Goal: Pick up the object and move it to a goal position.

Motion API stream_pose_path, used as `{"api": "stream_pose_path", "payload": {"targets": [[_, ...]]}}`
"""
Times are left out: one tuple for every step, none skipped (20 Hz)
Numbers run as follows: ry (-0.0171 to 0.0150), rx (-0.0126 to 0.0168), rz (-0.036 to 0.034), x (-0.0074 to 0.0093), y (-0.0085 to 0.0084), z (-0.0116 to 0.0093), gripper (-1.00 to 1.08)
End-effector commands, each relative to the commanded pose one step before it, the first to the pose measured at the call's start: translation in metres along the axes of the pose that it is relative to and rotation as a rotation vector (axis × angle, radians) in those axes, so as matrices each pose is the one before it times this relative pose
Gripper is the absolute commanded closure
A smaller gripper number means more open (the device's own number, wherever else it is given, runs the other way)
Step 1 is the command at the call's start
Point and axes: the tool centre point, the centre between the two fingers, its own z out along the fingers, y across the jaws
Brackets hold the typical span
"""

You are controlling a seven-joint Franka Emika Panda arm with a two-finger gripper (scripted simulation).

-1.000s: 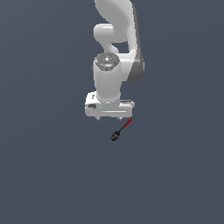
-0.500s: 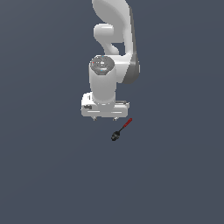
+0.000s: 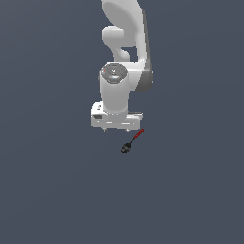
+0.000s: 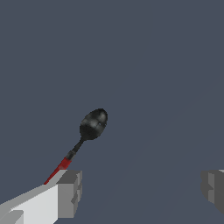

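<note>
While claw [image 3: 116, 129] gapes, object [image 3: 132, 142] lies beside.

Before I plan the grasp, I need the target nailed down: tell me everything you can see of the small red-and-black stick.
The stick is a thin item with a red shaft and a glossy black rounded knob, joined by a narrow black neck. It lies slanted in the exterior view, knob lower and toward that view's left. Its red end sits just by the open gripper; one finger hides its tip, so contact cannot be told.
</note>
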Motion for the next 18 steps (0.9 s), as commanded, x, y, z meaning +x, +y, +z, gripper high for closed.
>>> {"api": "stream_pose_path", "payload": {"targets": [[0.00185,0.00194,0.02531,-0.00092,-0.00487,0.00442,-0.92],[0.00098,0.00091,0.0127,-0.00051,-0.00221,0.00212,-0.92],[0.00104,0.00097,0.01374,-0.00061,-0.00238,0.00229,-0.92],[0.00113,0.00106,0.01484,-0.00071,-0.00255,0.00246,-0.92],[0.0012,0.00113,0.01595,-0.00083,-0.00271,0.00263,-0.92],[0.00125,0.00119,0.01708,-0.00097,-0.00284,0.0028,-0.92],[0.00131,0.00125,0.01822,-0.00112,-0.00297,0.00297,-0.92],[0.00137,0.00131,0.01935,-0.00129,-0.0031,0.00315,-0.92],[0.00143,0.00137,0.02052,-0.00147,-0.0032,0.00331,-0.92],[0.00148,0.00142,0.02166,-0.00166,-0.0033,0.00348,-0.92],[0.00149,0.00143,0.02217,-0.00182,-0.00329,0.00354,-0.92],[0.00147,0.00141,0.02223,-0.00193,-0.00318,0.00352,-0.92],[0.00146,0.00138,0.02225,-0.00205,-0.00309,0.0035,-0.92],[0.00144,0.00135,0.02229,-0.00215,-0.00298,0.00348,-0.92],[0.00143,0.00133,0.02233,-0.00226,-0.00287,0.00346,-0.92],[0.00143,0.0013,0.02236,-0.00236,-0.00276,0.00344,-0.92],[0.00142,0.00128,0.02239,-0.00245,-0.00265,0.00342,-0.92],[0.00141,0.00124,0.02218,-0.00251,-0.0025,0.00336,-0.92]]}}
